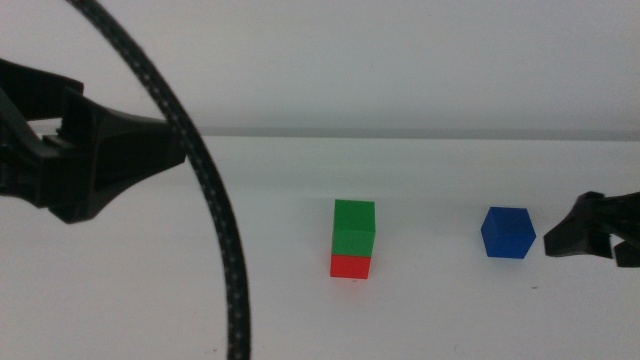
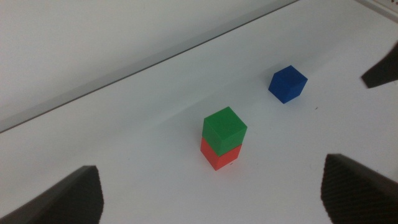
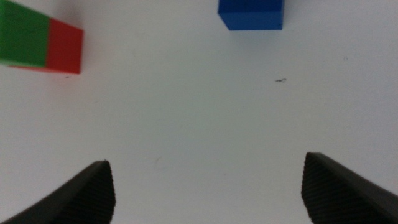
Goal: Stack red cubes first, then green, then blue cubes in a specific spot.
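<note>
A green cube [image 1: 354, 226] sits squarely on a red cube [image 1: 350, 266] near the middle of the white table; the left wrist view shows the same pair, green cube [image 2: 225, 127] over red cube [image 2: 218, 156]. Alone to their right lies the blue cube [image 1: 508, 233], resting on the table. My right gripper [image 1: 585, 232] hovers well above the table just right of the blue cube, open and empty, with the blue cube [image 3: 251, 14] ahead of its jaws. My left gripper [image 1: 130, 150] is raised at the far left, open and holding nothing.
A black braided cable [image 1: 215, 210] arcs across the left part of the middle view. The table's far edge meets a pale wall [image 1: 400, 60] behind the cubes. A tip of the right gripper [image 2: 382, 70] shows beyond the blue cube [image 2: 288, 83].
</note>
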